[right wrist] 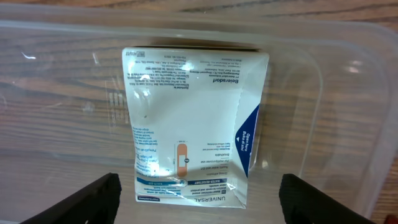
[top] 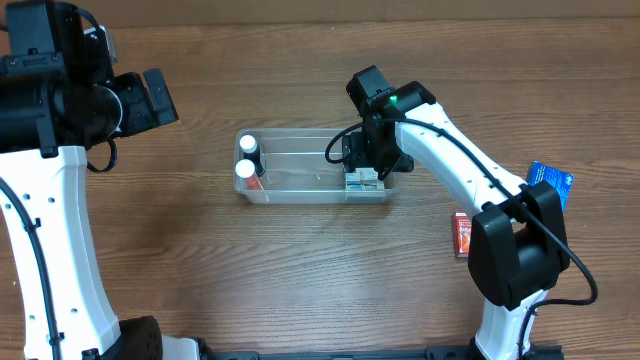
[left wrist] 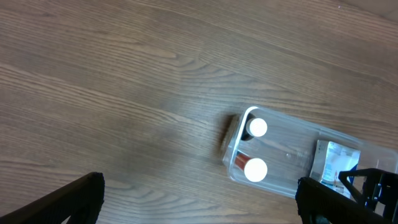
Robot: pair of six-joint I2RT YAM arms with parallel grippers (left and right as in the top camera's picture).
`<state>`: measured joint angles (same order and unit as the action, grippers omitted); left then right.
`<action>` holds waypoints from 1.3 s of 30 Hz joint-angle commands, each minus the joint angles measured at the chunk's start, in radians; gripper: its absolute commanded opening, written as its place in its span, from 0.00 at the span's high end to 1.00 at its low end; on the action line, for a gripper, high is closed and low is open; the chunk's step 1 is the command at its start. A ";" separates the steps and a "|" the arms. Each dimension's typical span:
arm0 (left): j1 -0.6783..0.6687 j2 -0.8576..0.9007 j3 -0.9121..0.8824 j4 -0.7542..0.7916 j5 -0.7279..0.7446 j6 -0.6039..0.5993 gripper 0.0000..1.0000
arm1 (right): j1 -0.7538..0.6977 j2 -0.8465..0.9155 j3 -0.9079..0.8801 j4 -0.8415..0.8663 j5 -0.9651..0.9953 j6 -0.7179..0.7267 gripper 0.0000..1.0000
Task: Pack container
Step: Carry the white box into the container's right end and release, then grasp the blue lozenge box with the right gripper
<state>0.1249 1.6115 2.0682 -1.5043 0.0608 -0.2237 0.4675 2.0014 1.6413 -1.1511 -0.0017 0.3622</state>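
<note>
The clear plastic container (top: 300,160) sits mid-table. Two white-capped bottles (top: 246,158) stand at its left end; they also show in the left wrist view (left wrist: 256,149). A white and blue plaster box (right wrist: 193,124) lies flat in its right end, also in the overhead view (top: 362,181). My right gripper (right wrist: 199,202) is open directly above that box, fingers either side and not touching it. My left gripper (left wrist: 199,202) is open and empty, high above bare table left of the container (left wrist: 292,155).
A small red box (top: 463,234) lies on the table right of the container, by the right arm's base. A blue packet (top: 552,181) lies further right. The wooden table (top: 300,270) stretches in front.
</note>
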 commanded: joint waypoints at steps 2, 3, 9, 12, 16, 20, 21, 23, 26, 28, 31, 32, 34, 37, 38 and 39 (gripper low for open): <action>-0.001 0.005 -0.008 -0.002 0.010 0.030 0.00 | 0.003 -0.104 0.037 -0.014 0.092 -0.002 0.12; -0.001 0.005 -0.008 -0.001 0.010 0.030 0.00 | 0.003 -0.130 0.055 -0.018 0.106 -0.002 0.11; -0.001 0.005 -0.008 -0.003 0.010 0.030 0.00 | -0.089 -0.309 0.174 -0.037 0.186 0.064 0.00; -0.001 0.005 -0.008 -0.003 0.010 0.030 0.00 | -0.233 -0.381 0.180 -0.053 0.185 0.119 0.00; -0.001 0.005 -0.008 -0.002 0.010 0.030 0.00 | -0.481 -0.383 0.172 -0.138 0.172 0.143 0.00; -0.001 0.005 -0.008 -0.002 0.010 0.030 0.00 | -0.674 -0.336 0.103 -0.163 0.130 0.095 0.00; -0.001 0.005 -0.008 -0.002 0.010 0.030 0.00 | -0.718 -0.317 0.072 -0.158 0.104 0.071 0.00; -0.001 0.005 -0.008 -0.002 0.010 0.030 0.00 | -0.775 -0.275 0.026 -0.150 0.058 0.023 0.00; -0.001 0.005 -0.008 -0.002 0.010 0.030 0.00 | -0.829 -0.197 -0.036 -0.132 0.044 -0.052 0.00; -0.001 0.005 -0.008 -0.002 0.010 0.030 0.00 | -0.851 -0.149 -0.066 -0.107 0.045 -0.117 0.00; -0.001 0.005 -0.008 -0.002 0.011 0.030 0.00 | -0.879 -0.095 -0.080 -0.092 0.053 -0.174 0.00; -0.001 0.005 -0.008 -0.002 0.011 0.030 0.00 | -0.886 -0.084 -0.080 -0.089 0.053 -0.188 0.00; -0.001 0.005 -0.008 -0.002 0.011 0.030 0.00 | -0.901 -0.063 -0.080 -0.080 0.053 -0.209 0.00; -0.001 0.005 -0.008 -0.002 0.011 0.030 0.00 | -0.918 -0.040 -0.081 -0.058 0.056 -0.234 0.00; -0.001 0.005 -0.008 -0.002 0.011 0.030 0.00 | -0.922 -0.032 -0.082 -0.053 0.063 -0.234 0.00; -0.001 0.005 -0.008 -0.002 0.011 0.030 0.00 | -0.927 -0.027 -0.082 -0.047 0.070 -0.234 0.00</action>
<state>0.1253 1.6115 2.0682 -1.5047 0.0608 -0.2237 -0.4404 1.9598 1.5600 -1.2133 0.0559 0.1745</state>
